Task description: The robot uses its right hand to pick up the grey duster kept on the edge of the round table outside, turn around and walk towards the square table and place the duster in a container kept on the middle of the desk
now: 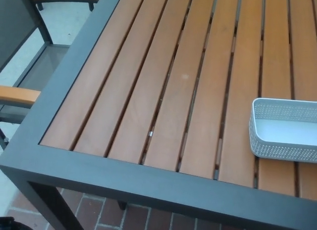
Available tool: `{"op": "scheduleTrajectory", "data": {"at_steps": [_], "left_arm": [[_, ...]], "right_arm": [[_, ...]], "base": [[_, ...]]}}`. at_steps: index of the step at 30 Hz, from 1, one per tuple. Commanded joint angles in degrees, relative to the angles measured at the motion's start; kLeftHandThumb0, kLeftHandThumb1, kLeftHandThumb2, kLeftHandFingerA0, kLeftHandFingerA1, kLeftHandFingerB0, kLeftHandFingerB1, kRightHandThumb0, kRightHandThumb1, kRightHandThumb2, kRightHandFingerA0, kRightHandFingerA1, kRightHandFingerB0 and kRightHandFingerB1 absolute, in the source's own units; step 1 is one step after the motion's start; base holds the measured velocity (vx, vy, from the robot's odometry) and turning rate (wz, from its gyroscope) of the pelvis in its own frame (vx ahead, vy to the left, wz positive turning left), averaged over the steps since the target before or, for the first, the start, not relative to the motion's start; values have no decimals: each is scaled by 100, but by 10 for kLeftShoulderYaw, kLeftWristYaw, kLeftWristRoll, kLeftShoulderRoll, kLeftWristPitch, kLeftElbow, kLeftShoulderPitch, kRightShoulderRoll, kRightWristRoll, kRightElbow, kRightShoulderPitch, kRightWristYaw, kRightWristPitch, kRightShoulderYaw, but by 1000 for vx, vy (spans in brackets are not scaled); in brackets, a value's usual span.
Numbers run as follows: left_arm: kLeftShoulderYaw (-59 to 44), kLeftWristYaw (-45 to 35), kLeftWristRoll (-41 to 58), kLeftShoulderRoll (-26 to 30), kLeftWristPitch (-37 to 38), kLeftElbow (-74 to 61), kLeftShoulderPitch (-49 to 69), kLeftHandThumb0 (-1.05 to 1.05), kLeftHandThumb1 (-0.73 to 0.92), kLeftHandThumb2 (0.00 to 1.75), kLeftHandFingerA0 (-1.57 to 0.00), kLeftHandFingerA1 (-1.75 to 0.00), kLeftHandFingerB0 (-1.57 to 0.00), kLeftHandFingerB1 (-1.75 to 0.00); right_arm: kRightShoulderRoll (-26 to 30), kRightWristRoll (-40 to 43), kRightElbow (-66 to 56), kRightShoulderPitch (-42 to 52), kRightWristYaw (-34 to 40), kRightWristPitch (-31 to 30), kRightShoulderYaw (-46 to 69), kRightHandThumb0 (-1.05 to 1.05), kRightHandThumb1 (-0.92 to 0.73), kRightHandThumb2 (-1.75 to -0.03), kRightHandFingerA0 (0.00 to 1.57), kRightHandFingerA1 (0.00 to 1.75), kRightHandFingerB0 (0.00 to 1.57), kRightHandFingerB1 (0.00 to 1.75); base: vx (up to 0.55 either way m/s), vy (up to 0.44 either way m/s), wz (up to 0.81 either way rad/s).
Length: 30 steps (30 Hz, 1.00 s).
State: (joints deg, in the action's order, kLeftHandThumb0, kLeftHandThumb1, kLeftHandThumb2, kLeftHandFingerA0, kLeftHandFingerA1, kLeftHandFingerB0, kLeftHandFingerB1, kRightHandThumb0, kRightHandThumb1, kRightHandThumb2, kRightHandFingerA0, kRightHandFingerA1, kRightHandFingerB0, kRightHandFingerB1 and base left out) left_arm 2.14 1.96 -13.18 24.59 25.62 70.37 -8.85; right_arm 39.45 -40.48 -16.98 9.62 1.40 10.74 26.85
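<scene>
Duster: not visible to me | chair (20, 93) left of surface (148, 106), slats bare | container (285, 131) at right edge of view, empty as far as I see | my hands out of view but for a black tip of the left gripper at bottom left corner, state unknown | step: I judge approach; square up, center container before lowering.

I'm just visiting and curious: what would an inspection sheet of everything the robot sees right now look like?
Surface: square table with brown wooden slats and a dark frame.
Job's things: white perforated container at the right edge of the view, partly cut off, looks empty; duster not seen.
Clutter: small metal piece in a slat gap.
Hands: part of the black left gripper at the bottom left corner.
Cables: nothing seen.
Surroundings: chair with a wooden armrest on the left; brick floor below.
</scene>
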Motion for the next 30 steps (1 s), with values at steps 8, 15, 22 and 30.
{"op": "scheduleTrajectory", "data": {"at_steps": [8, 15, 22, 30], "left_arm": [[-175, 33, 78, 60, -8, -1037, -190, -40, 40, 97, 0, -49, 0, -49], [-165, 24, 85, 56, -17, -1031, -216, -40, 40, 97, 0, -49, 0, -49], [-313, -45, 185, 108, -24, -1095, 33, -75, 52, 90, -15, -59, 0, -46], [-231, -83, -148, 164, -81, -677, 425, -69, 22, 85, -121, -90, -95, -87]], "right_arm": [[-112, -92, 290, -510, -93, -44, -281, -26, -50, -98, 85, 173, 73, 135], [-98, -87, 272, -503, -92, -60, -274, -26, -50, -98, 85, 173, 73, 135], [-109, -91, 274, -492, -88, -46, -298, -23, -48, -95, 88, 170, 84, 114], [-86, -107, 366, -550, -91, -36, -326, -15, -52, -97, 95, 175, 68, 141]], "base": [[-8, -17, -2], [1, 0, 12], [-2, -1, 3], [-10, 6, -10]]}}
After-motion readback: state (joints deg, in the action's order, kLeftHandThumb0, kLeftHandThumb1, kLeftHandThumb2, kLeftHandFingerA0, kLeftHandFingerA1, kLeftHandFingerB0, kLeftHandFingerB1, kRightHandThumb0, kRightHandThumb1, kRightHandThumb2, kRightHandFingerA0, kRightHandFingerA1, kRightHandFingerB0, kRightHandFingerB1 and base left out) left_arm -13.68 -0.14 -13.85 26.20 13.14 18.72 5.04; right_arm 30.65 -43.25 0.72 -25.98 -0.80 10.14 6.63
